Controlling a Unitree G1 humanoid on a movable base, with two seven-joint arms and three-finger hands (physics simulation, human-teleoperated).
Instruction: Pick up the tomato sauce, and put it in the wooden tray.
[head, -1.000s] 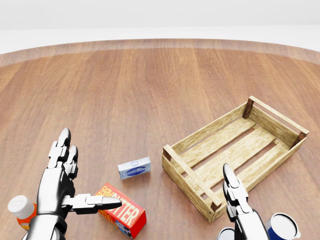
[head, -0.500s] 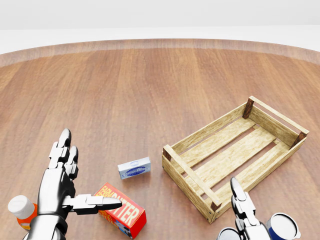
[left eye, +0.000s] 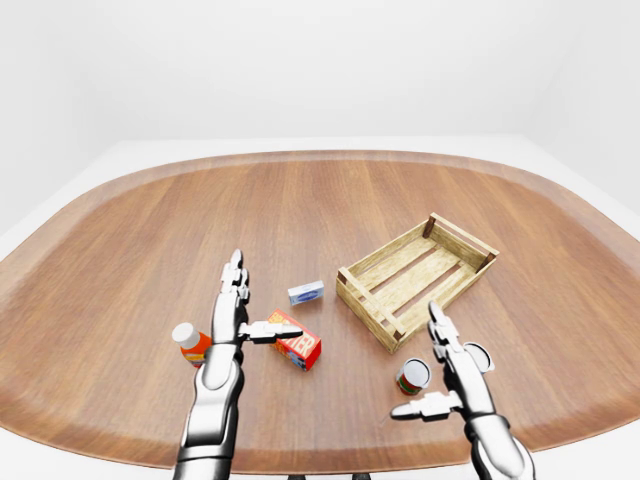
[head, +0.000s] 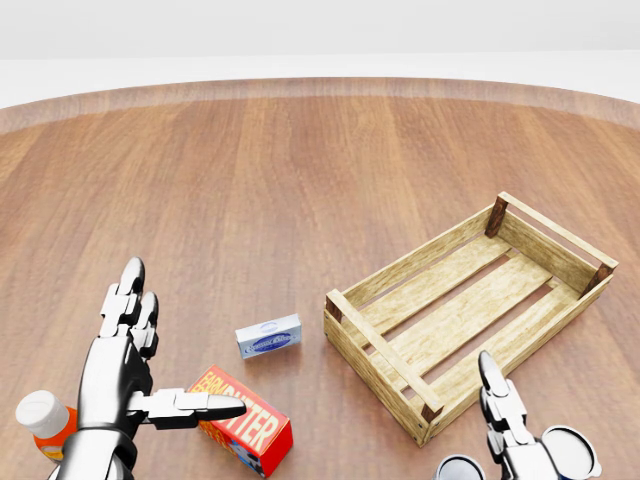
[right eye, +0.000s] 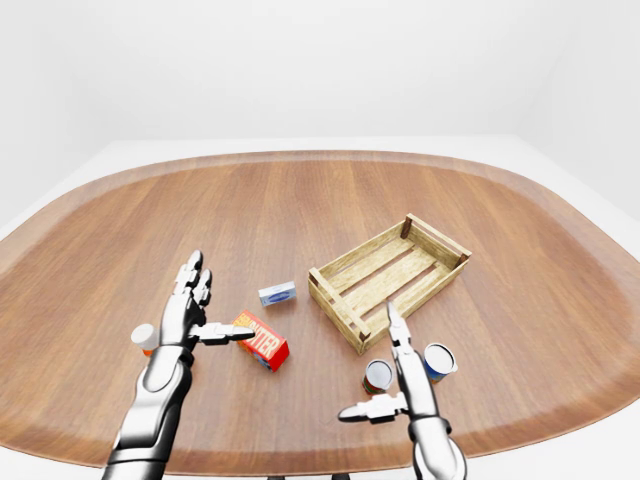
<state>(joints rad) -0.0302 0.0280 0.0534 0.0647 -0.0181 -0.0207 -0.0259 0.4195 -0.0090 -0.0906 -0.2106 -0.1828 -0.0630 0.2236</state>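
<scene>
Zero steps done. Left hand (left eye: 230, 318) spread wide, empty, over butter box (left eye: 296, 346). Tomato sauce (left eye: 412, 377) upright on bench (left eye: 150, 230), below wooden tray (left eye: 366, 308), ungrasped. Right hand (left eye: 452, 378) fingers apart, just beside it, blue can (right eye: 437, 361) on other side. Grasp, lift, placing all left.

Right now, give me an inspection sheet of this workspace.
Surface: rounded wooden table, no spills seen.
Job's things: wooden tray empty; red-labelled can, probably the tomato sauce, upright below the tray.
Clutter: blue can, red butter box, small blue box, orange bottle.
Hands: left hand open above the butter box; right hand open between the two cans.
Cables: nothing seen.
Surroundings: plain white walls.
</scene>
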